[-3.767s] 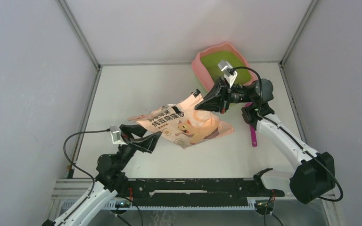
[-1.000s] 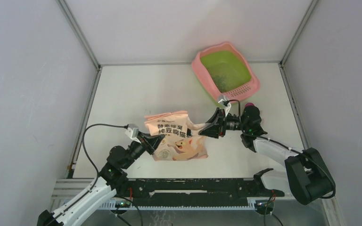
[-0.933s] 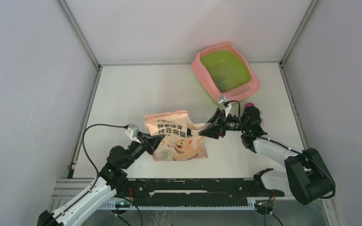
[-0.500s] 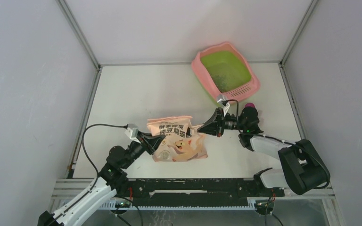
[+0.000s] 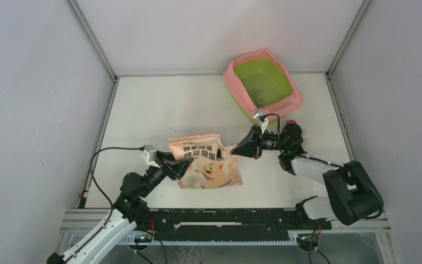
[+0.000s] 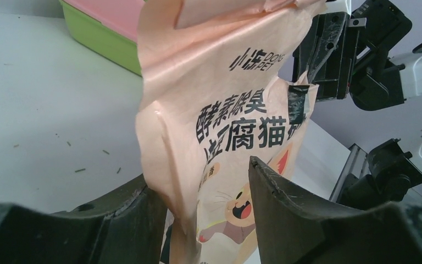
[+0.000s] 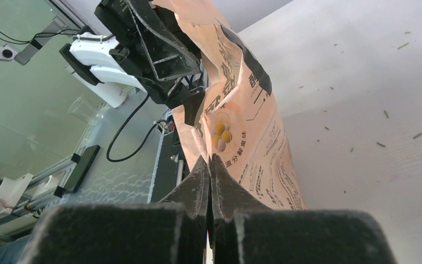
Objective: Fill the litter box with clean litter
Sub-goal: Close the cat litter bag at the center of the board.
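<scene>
**Left jaws apart around the bag, right jaws pinched on its edge**

Left gripper: my jaws stand well apart. The peach-pink printed plastic bag stands upright between them. In my wrist view its lower part fills most of the gap. The film lies against the inner face of one finger and just beside the other. I see no clamp on it.

Right gripper: jaws fully together, with no gap at the tips. In that wrist view the bag's side edge runs straight into the tips. I read that as a pinch on the thin seam, near the bag's upper right corner. This arm lies low and reaches left from the right side.

The bag sits on the white table, near the middle and between my two arms. Its printed cat side faces the near edge.

The pink-rimmed, lime-green plastic litter box is at the far right of the table, set at an angle. Its perforated pink grid is at the nearer end, and the box is well apart from the bag.

The litter shows as a greyish patch of tiny specks in the green basin, toward the grid end. A few stray specks of it lie on the table around the bag.
</scene>
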